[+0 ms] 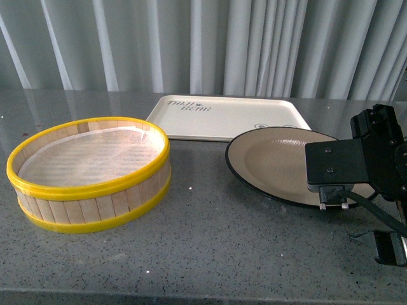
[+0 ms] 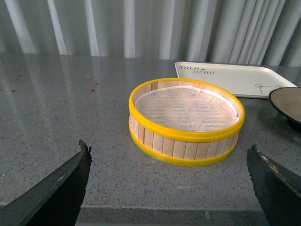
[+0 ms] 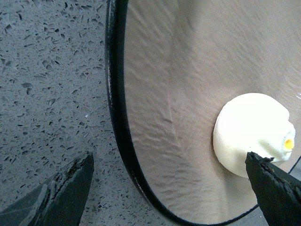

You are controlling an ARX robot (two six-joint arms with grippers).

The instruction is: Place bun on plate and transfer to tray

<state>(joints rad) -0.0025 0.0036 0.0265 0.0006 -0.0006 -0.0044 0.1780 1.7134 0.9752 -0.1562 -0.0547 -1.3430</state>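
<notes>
Right wrist view: bun (image 3: 249, 127), white, yellow-dotted, on plate (image 3: 188, 70); right end effector (image 3: 168, 156) spread.

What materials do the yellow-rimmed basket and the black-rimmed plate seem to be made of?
The round yellow-rimmed basket: pale wooden slats with glossy yellow bands, probably plastic. The round beige plate with black rim: likely matte ceramic or melamine; faint ripples mark its surface.

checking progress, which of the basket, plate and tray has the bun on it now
The black-rimmed beige plate: the right wrist view shows the bun resting on it. The yellow-rimmed steamer basket and the cream tray show no bun.
</notes>
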